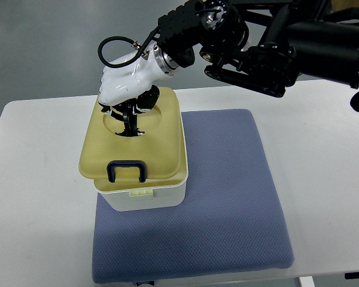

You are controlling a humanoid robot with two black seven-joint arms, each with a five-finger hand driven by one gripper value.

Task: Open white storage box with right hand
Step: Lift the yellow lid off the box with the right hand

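Observation:
The white storage box point(145, 197) stands on the far-left part of a blue mat. Its pale yellow lid point(149, 152) has a dark blue handle point(127, 170) at the front edge and a round recess at the back. The lid sits askew, overhanging the box to the left. My right hand point(130, 122), white shell with black fingers, reaches in from the upper right. Its fingers point(129, 116) are curled down into the lid's recess and grip the lid there. The left arm is out of view.
The blue padded mat point(227, 197) lies on a white table point(36, 179) and extends right of and in front of the box. My black right forearm point(269, 48) crosses above the table's far edge.

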